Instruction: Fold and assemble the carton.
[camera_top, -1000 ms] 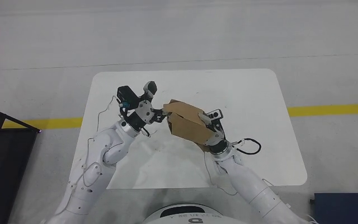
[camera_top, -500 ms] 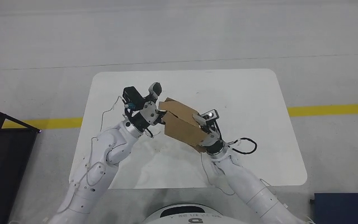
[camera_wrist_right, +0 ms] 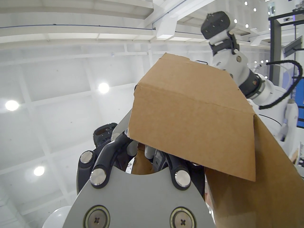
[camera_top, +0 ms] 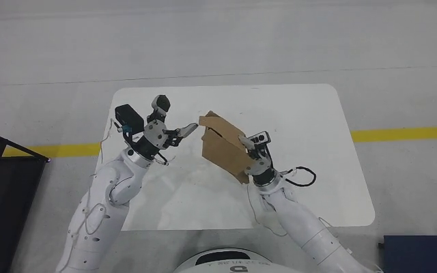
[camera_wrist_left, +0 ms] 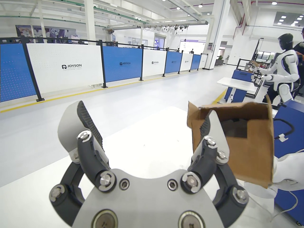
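Carton (camera_top: 224, 145) is up off the tabletop (camera_top: 307, 116) - tilted, held over the middle, with one open end facing the left arm. Right end effector (camera_top: 244, 147) comes at it from below on the robot's right side and is clamped on a cardboard edge. Its wrist view shows board pinched in the grip and a loose flap hanging over it. Left end effector (camera_top: 180, 130) is spread wide and empty, just beside the open end, not touching.

Handling, my read:
- Light, empty corrugated board. Weight is a non-issue; one arm carries it.
- Stiff across a panel, floppy at every score line. With the ends unclosed, the tube can rack out of square if pushed on a corner.
- Board edges crush or crease under a hard pinch, so use moderate force only.
- Matte surface, and the ribbed pads (camera_wrist_left: 91, 126) should bite well. Slip risk is low unless the grip sits on a flap that hinges away.

Where to take hold: pinch a wall panel near a corner, not a free flap tip. For the left arm, take a flap close to its fold line - that controls the hinge and keeps the bend on the score. Flaps show inside the open end; can't tell how many are tucked.
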